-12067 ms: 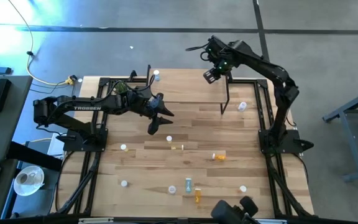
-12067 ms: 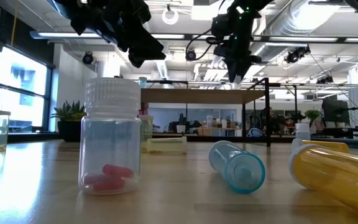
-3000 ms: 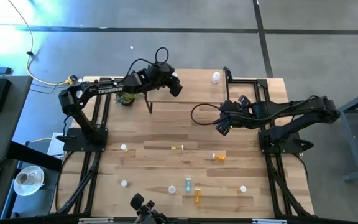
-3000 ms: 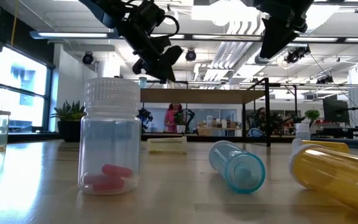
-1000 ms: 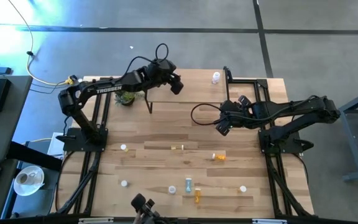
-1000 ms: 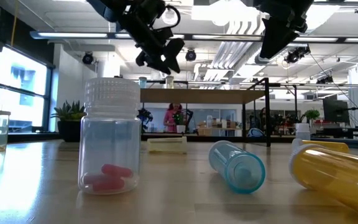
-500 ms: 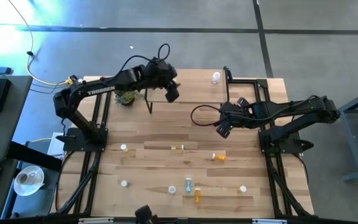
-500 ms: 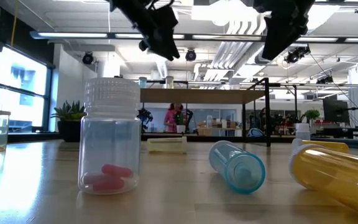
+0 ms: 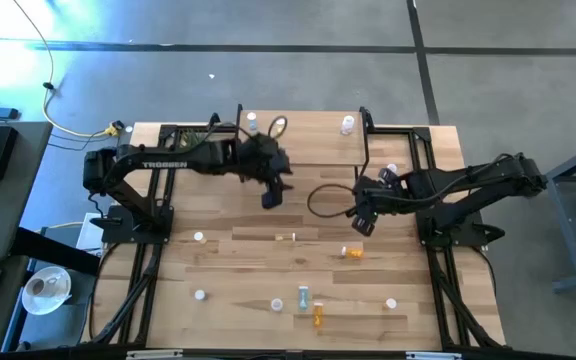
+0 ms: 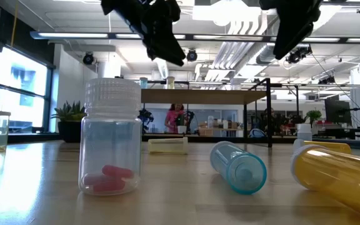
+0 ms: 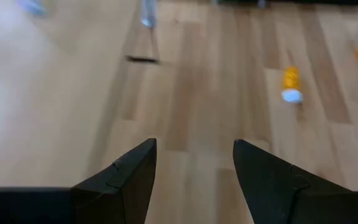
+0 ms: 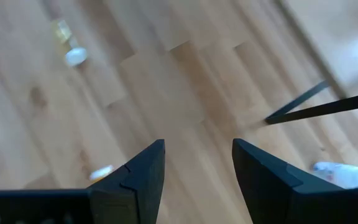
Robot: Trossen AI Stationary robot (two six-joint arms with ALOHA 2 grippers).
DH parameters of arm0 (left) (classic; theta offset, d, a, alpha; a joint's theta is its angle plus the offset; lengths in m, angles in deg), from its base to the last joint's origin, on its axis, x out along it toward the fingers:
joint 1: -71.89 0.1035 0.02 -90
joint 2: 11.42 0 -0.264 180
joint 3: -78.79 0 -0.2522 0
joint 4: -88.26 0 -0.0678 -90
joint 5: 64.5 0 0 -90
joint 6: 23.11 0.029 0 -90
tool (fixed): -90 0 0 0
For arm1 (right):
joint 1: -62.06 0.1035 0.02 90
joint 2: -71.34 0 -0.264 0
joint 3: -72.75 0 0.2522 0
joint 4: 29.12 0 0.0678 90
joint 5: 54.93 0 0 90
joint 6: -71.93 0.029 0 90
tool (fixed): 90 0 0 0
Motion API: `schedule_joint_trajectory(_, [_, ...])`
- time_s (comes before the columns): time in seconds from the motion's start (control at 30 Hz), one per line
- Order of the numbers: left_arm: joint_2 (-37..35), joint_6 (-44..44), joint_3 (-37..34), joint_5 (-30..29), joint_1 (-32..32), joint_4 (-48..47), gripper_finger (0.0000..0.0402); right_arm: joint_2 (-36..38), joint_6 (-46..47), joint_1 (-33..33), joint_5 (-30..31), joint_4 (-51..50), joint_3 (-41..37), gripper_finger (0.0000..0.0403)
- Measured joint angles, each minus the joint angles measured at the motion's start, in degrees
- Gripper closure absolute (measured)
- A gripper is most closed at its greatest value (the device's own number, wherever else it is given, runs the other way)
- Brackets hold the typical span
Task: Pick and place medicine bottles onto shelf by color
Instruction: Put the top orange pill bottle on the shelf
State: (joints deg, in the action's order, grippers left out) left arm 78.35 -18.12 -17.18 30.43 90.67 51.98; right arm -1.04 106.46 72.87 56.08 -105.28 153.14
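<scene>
Between picks: the left claw (image 9: pixel 271 197) and right claw (image 9: pixel 363 222) hang spread and empty over mid-bench. Three medicine bottles (image 9: pixel 251 122) top the shelf (image 9: pixel 303 150) at the far edge; next, probably the yellow bottle (image 9: pixel 286 237).

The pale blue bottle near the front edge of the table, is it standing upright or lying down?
Lying down. In the low view the pale blue bottle rests on its side on the table, beside an upright clear bottle.

Three bottles (image 9: pixel 252 122) upright on shelf (image 9: pixel 308 140); others scattered over tabletop, blue (image 10: pixel 238 166) and yellow (image 10: pixel 336 172) lying.
</scene>
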Motion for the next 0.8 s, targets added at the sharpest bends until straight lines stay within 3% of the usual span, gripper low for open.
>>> schedule_joint_trajectory(0.27, [0.02, -2.99, -8.21, 0.03, -6.45, 9.66, 0.02, -0.9, 2.95, 8.03, -0.04, -0.57, 0.0, 0.0224])
schedule_joint_trajectory(0.5, [0.04, -6.41, -13.97, 0.32, -9.05, 15.13, 0.02, -7.06, 6.62, 12.62, -0.15, -0.21, -0.02, 0.0224])
schedule_joint_trajectory(0.8, [0.07, -10.93, -17.96, 3.09, -11.42, 16.6, 0.02, -15.95, 6.59, 14.84, -6.64, 7.97, -0.07, 0.0224])
